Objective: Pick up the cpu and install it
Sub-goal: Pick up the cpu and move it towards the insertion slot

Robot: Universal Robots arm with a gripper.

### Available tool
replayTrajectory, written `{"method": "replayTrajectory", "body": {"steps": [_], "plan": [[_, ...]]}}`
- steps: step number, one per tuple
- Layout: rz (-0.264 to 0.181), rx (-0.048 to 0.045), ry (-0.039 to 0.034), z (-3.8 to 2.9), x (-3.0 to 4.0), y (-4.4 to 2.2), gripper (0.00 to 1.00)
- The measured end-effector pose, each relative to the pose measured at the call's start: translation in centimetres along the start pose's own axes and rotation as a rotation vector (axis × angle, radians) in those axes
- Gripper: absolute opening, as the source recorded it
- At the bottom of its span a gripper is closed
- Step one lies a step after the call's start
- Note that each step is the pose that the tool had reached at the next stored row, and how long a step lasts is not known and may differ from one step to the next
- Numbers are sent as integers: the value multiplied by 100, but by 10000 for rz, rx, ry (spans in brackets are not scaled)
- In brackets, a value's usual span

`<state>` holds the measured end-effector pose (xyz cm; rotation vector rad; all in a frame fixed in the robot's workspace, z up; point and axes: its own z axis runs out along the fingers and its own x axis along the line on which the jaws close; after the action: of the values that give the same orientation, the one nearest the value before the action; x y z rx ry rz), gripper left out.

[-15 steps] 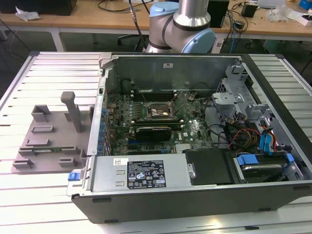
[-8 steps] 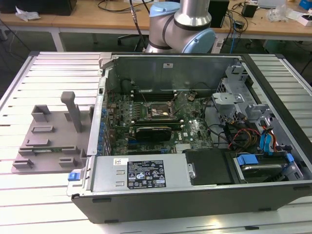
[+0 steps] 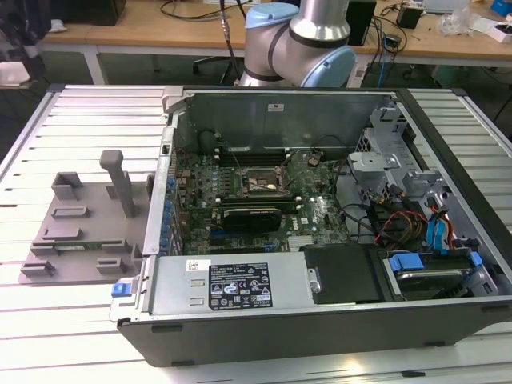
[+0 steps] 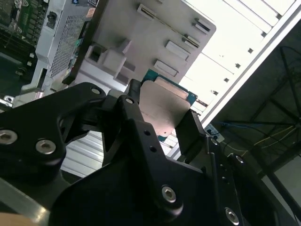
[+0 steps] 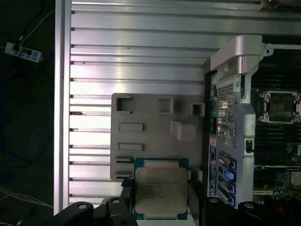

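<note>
Gripper (image 4: 162, 113) jaws were found closed on the cpu (image 4: 165, 101), one black finger (image 4: 134, 101) being pressed against each of two opposite edges, so that the silvery top plate was left bare between them.

The wider layout was given by the exterior view. A slatted metal table (image 3: 80, 320) was seen carrying an opened computer case (image 3: 320, 320), laid on its side. A grey tray (image 3: 76, 232) was set on the table just beside the case, at the exterior view's left. Inside the case, the empty socket (image 3: 254, 182) was seen on the motherboard, well apart from the tray and to the exterior view's right of it.

In the first wrist view the cpu (image 5: 161, 188) was shown held over one edge of the tray (image 5: 141, 113), raised clear of it as far as could be judged. The side wall of the case (image 5: 230, 117) stood between the chip and the socket (image 5: 281, 106). The socket was therefore judged to lie across that wall from the gripper (image 5: 161, 200), toward the exterior view's right. No long axis worth naming was offered by the chip (it is very nearly square).

The grip itself was best told from the second wrist view, where the green board edge was seen under the plate. The chip's line to the socket was supplied by the first wrist view.
</note>
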<state>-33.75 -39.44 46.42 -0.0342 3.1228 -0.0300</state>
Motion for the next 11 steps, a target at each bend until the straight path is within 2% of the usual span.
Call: {"method": "replayTrajectory", "body": {"steps": [3,11], "plan": [[-2,-1,14,98,-113,-1,55],[-1,0,19,224,-258,-2,55]]}}
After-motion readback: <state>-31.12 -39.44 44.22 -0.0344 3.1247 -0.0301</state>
